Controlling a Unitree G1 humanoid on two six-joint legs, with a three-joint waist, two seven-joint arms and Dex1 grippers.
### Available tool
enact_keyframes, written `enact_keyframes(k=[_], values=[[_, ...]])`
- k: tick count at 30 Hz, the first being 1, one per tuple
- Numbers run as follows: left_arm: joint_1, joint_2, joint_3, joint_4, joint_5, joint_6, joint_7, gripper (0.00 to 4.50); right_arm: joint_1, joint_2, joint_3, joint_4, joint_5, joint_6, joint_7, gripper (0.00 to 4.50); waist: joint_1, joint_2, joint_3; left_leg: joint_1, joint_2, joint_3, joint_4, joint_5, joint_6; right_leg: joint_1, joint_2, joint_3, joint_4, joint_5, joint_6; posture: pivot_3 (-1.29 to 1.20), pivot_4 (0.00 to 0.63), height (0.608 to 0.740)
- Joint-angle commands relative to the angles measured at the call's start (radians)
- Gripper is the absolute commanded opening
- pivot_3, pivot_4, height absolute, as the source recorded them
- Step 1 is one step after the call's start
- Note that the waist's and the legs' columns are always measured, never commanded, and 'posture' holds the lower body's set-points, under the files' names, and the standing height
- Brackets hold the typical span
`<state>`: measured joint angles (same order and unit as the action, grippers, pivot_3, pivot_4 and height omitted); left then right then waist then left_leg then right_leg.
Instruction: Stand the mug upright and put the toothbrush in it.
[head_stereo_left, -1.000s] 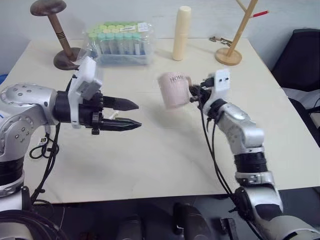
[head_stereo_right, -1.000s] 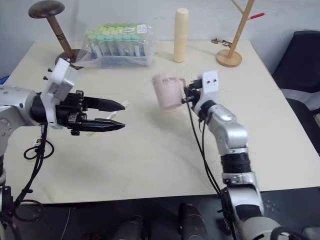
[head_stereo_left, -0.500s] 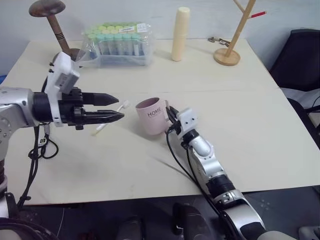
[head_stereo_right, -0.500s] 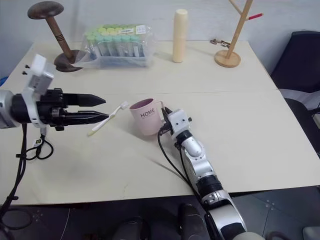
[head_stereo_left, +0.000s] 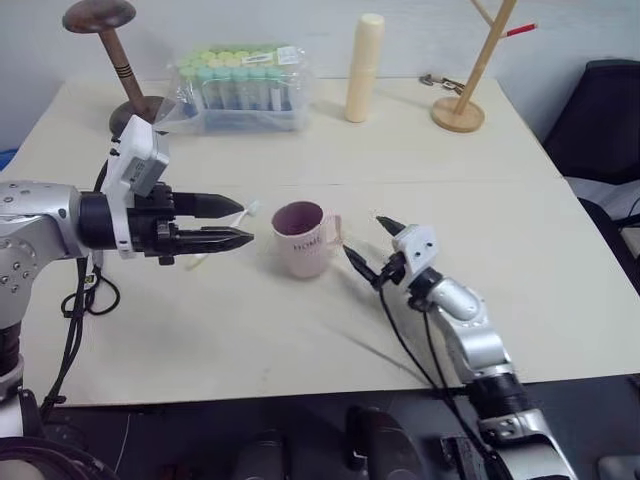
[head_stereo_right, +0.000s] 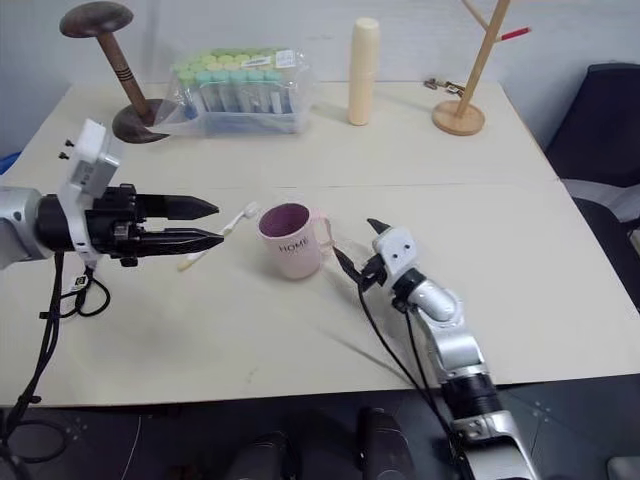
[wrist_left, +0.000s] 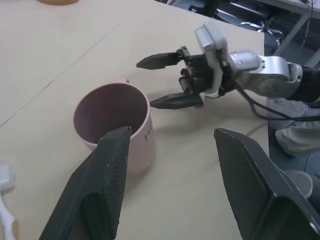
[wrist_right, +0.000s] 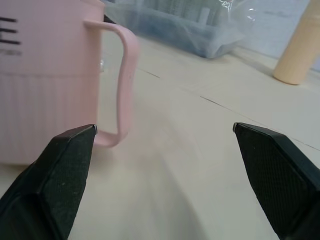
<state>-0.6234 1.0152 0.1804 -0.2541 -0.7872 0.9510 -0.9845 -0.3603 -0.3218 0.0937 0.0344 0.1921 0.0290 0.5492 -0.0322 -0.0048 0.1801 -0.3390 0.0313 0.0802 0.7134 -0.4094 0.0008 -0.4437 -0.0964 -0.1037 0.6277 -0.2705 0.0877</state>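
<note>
The pale pink mug (head_stereo_left: 300, 238) stands upright mid-table, dark mouth up, its handle (wrist_right: 125, 85) turned toward my right gripper (head_stereo_left: 368, 243). That gripper is open, a short gap away from the handle, with nothing in it. The cream-white toothbrush (head_stereo_right: 232, 220) lies flat on the table just left of the mug, bristle head nearest the mug. My left gripper (head_stereo_left: 245, 222) hovers above the toothbrush, pointing at the mug, open and holding nothing. The left wrist view looks down on the mug (wrist_left: 112, 117), with the right gripper (wrist_left: 145, 84) beyond it.
A clear box of capped tubes (head_stereo_left: 240, 85), a tall cream bottle (head_stereo_left: 363, 65) and a dark wooden stand (head_stereo_left: 115, 60) line the back. A pale wooden rack (head_stereo_left: 465, 95) stands back right. A black cord loop (head_stereo_left: 85, 295) lies at the left edge.
My right gripper brought the mug down from the air, set it upright on the table, opened and drew back. The left gripper shifted slightly to the left.
</note>
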Motion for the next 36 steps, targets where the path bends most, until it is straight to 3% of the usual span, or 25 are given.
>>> enact_keyframes(k=[1,4,8,10,15,19,25,28,35,36], values=[[-0.018,-0.007,-0.002,0.049,0.049,-0.055,0.007,2.80,0.054,-0.114,-0.072,-0.222,0.151,0.206,0.100,4.49,0.008,0.000,0.000,0.000,0.000,0.000,0.000,0.000,0.000,0.000,0.000,0.000,0.000,0.000,0.000,0.00,0.150,0.740],[-0.028,-0.001,-0.016,0.111,0.091,-0.080,-0.001,2.80,0.099,-0.229,-0.167,-0.384,0.350,0.405,0.166,4.49,0.017,0.000,0.000,-0.001,-0.001,0.000,0.001,-0.001,0.001,0.000,0.000,0.000,0.000,0.000,0.000,0.00,0.150,0.740],[-0.108,-0.003,-0.170,0.312,0.320,-0.157,0.077,2.80,0.120,-0.436,-0.356,-0.561,0.731,0.680,0.249,4.49,0.036,0.001,0.000,-0.001,-0.001,0.001,0.001,-0.001,0.002,0.000,0.000,0.000,0.000,0.000,0.000,0.00,0.150,0.740],[-0.169,-0.043,-0.228,0.413,0.393,-0.168,0.112,2.80,0.115,-0.501,-0.400,-0.590,0.828,0.743,0.261,4.49,0.042,-0.001,0.000,0.000,-0.001,0.006,0.002,-0.001,0.002,0.001,0.001,-0.001,0.000,0.000,0.000,0.00,0.150,0.740],[-0.335,-0.205,-0.328,0.682,0.532,-0.178,0.182,2.80,0.036,-0.601,-0.441,-0.623,0.899,0.785,0.245,4.49,0.061,-0.002,0.000,-0.001,-0.002,0.010,0.003,-0.002,0.004,0.001,0.001,0.000,-0.001,0.001,0.002,0.00,0.150,0.740],[-0.424,-0.323,-0.338,0.861,0.572,-0.212,0.175,2.80,-0.053,-0.613,-0.458,-0.617,0.986,0.809,0.202,4.49,0.059,-0.003,0.000,-0.002,-0.002,0.011,0.003,-0.002,0.004,0.000,0.001,-0.001,-0.002,0.001,0.003,0.00,0.150,0.740],[-0.485,-0.432,-0.411,1.093,0.703,-0.307,0.185,2.80,-0.093,-0.628,-0.428,-0.648,0.985,0.819,0.153,4.49,0.055,-0.003,0.000,-0.003,-0.002,0.011,0.003,-0.002,0.004,0.000,0.001,-0.002,-0.002,0.002,0.003,0.00,0.150,0.740],[-0.493,-0.467,-0.433,1.138,0.749,-0.344,0.166,2.22,-0.104,-0.626,-0.411,-0.652,0.964,0.818,0.129,4.50,0.056,-0.003,0.000,-0.002,-0.002,0.012,0.003,-0.002,0.004,0.000,0.001,-0.002,-0.001,0.002,0.003,0.00,0.150,0.740],[-0.489,-0.484,-0.430,1.149,0.795,-0.354,0.125,0.15,-0.110,-0.633,-0.392,-0.661,0.937,0.818,0.101,4.50,0.060,-0.003,0.000,-0.002,-0.002,0.012,0.004,-0.002,0.004,0.000,-0.001,-0.002,-0.001,0.002,0.004,0.00,0.150,0.740],[-0.488,-0.484,-0.424,1.148,0.796,-0.351,0.123,0.15,-0.109,-0.635,-0.390,-0.662,0.932,0.816,0.101,4.50,0.059,-0.003,0.000,-0.002,-0.002,0.012,0.004,-0.002,0.004,0.000,-0.001,-0.002,-0.001,0.002,0.004,0.00,0.150,0.740]])
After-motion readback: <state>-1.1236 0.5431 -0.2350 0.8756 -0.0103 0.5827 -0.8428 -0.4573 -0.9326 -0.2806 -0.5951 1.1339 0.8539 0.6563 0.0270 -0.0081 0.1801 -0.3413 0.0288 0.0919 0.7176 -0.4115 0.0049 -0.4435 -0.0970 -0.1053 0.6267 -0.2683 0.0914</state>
